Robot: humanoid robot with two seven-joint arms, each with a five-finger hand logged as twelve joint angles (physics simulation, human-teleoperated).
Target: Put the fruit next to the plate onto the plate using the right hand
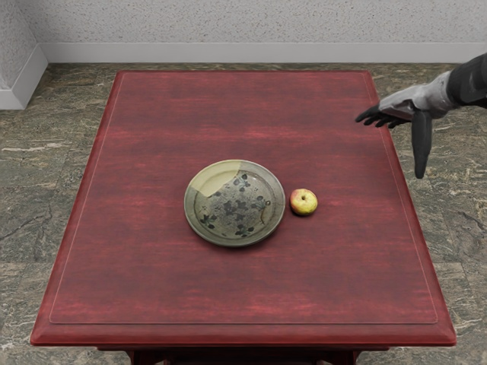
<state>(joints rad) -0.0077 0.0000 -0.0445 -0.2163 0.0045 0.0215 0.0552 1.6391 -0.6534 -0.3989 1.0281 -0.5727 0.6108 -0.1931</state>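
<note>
Fruit [303,201] is seen just beside the plate [199,222]; the right hand [402,111] is held spread, empty, well apart; if clipped sideways, the fruit could be rolled off-target.

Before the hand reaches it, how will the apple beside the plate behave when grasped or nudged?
The apple is round and lies on the flat table, so a nudge would likely roll it. Its skin looks smooth, so it may slip from a light pinch.
</note>
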